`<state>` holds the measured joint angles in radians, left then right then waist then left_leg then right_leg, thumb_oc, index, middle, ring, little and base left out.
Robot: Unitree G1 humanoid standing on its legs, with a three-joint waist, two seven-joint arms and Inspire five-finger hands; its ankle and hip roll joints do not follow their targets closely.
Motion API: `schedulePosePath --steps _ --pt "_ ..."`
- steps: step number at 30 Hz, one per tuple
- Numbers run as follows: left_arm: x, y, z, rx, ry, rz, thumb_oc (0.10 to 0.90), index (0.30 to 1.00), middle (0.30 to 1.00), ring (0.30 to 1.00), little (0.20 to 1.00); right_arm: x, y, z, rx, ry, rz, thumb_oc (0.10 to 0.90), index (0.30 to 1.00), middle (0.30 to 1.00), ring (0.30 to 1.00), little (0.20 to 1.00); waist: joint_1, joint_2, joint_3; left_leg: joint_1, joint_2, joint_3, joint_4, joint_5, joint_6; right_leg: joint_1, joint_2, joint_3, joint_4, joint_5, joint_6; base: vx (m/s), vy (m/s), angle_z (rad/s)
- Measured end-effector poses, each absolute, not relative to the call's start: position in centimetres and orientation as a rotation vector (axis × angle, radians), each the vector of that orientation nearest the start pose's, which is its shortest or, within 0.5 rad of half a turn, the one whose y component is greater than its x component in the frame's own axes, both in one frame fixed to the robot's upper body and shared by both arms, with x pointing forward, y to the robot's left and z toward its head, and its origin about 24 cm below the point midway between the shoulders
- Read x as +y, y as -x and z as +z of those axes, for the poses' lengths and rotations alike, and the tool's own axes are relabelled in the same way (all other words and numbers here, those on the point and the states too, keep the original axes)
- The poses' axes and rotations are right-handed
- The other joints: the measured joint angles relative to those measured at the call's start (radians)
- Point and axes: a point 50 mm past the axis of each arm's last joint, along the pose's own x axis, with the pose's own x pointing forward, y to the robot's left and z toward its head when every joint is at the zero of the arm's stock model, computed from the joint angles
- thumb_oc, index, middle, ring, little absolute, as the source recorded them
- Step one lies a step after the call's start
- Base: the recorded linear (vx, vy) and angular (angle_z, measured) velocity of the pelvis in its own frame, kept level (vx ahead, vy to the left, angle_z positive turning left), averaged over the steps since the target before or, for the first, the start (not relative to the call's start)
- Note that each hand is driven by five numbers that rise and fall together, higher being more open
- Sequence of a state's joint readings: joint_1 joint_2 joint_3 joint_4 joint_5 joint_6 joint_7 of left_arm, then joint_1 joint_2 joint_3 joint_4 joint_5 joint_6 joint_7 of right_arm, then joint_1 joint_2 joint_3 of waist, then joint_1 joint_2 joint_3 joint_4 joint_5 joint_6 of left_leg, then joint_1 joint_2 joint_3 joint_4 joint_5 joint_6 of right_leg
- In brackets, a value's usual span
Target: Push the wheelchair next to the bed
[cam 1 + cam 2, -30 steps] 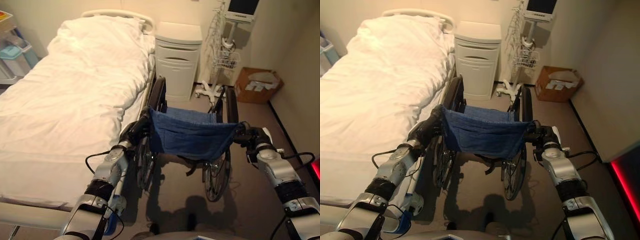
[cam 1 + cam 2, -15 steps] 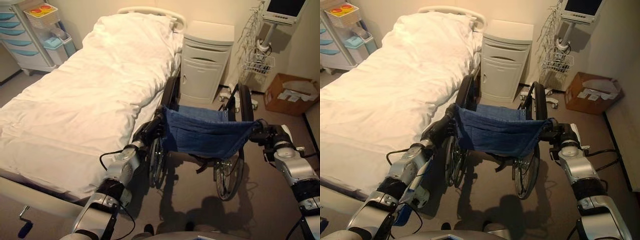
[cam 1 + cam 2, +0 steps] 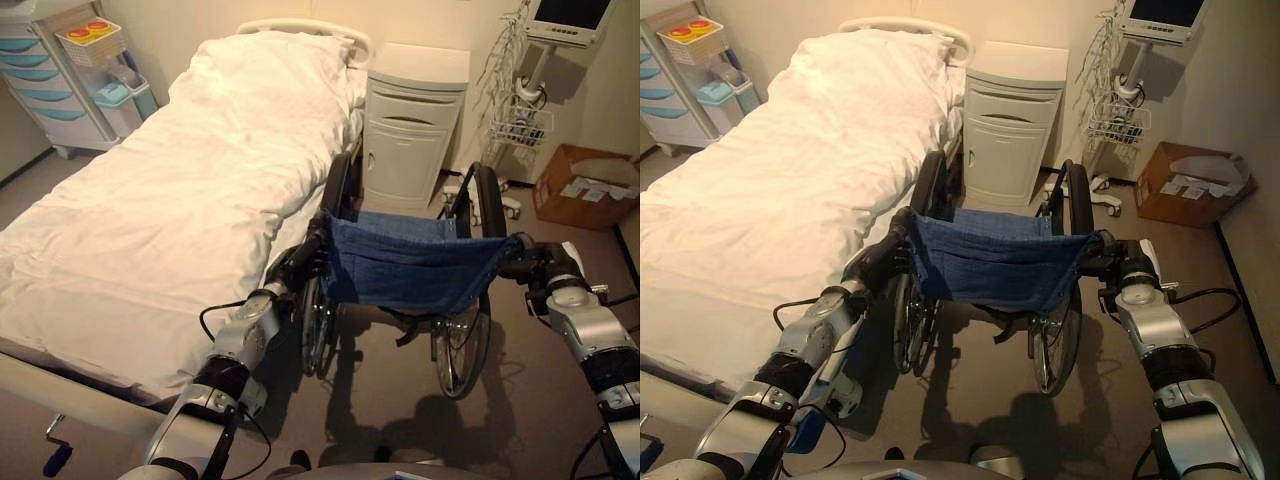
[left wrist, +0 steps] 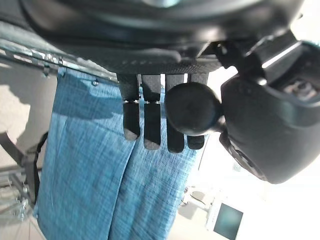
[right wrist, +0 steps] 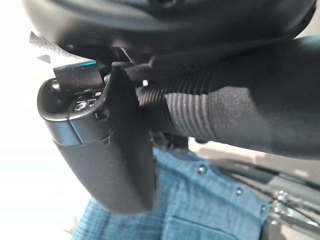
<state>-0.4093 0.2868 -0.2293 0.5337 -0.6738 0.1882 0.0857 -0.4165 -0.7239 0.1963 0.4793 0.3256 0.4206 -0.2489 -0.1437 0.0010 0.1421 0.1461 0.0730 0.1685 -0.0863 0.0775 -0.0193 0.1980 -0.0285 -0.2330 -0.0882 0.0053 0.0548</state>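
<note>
The left hand (image 3: 290, 268) and right hand (image 3: 541, 268) are each curling round a push handle of the wheelchair (image 3: 405, 262), which is standing just beside the bed (image 3: 170, 190). The push is probably best kept even and straight, so the near wheel is not catching the bed frame.

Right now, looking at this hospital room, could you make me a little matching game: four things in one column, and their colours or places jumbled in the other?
Things:
1. wheelchair backrest
2. bed
3. cardboard box
4. bedside cabinet

Descriptions:
a. brown, on the floor by the right wall
b. blue fabric, between the left hand and right hand
c. white, standing between the bed's head and the monitor stand
d. covered in white sheets, left of the wheelchair

Pairs: 1-b, 2-d, 3-a, 4-c
</note>
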Motion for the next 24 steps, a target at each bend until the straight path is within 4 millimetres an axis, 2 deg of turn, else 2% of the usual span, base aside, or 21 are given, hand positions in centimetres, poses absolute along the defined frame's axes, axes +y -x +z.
schedulePosePath --steps 5,18,22,24 --pt "16.2 -31.5 0.8 0.415 0.254 -0.044 0.8 0.9 0.9 0.9 0.9 -31.1 -30.8 6.8 0.447 0.464 -0.391 0.8 0.9 0.9 0.9 0.9 0.001 0.01 -0.001 0.002 0.001 -0.001 -0.011 0.002 0.001 0.001 0.002 0.0 0.0 0.0 0.0 -0.03 0.043 0.01" --pt "16.4 -31.5 0.8 0.415 0.234 -0.038 0.8 0.9 0.9 0.9 0.9 -31.5 -30.8 7.1 0.45 0.472 -0.395 0.8 0.9 0.9 0.9 0.9 0.006 0.01 -0.002 0.006 0.001 0.001 -0.011 0.004 -0.001 0.002 0.001 -0.001 0.0 0.002 0.0 -0.05 0.033 -0.01" --pt "17.1 -31.5 0.9 0.408 0.166 -0.007 0.8 0.9 0.9 0.9 0.9 -31.7 -30.7 7.2 0.456 0.48 -0.398 0.8 0.9 0.9 0.9 0.9 0.011 0.011 -0.003 0.006 0.001 0.002 -0.011 0.004 -0.001 0.001 0.001 -0.001 0.0 0.002 0.0 -0.05 0.029 -0.01" --pt "18.3 -31.6 1.1 0.4 0.102 0.031 0.8 0.9 0.9 0.9 0.9 -31.8 -30.7 7.3 0.457 0.497 -0.401 0.8 0.9 0.9 0.9 0.9 0.012 0.011 -0.004 0.006 0.001 0.004 -0.011 0.004 -0.001 0.0 0.0 -0.001 0.0 0.002 0.0 -0.05 0.023 0.0"
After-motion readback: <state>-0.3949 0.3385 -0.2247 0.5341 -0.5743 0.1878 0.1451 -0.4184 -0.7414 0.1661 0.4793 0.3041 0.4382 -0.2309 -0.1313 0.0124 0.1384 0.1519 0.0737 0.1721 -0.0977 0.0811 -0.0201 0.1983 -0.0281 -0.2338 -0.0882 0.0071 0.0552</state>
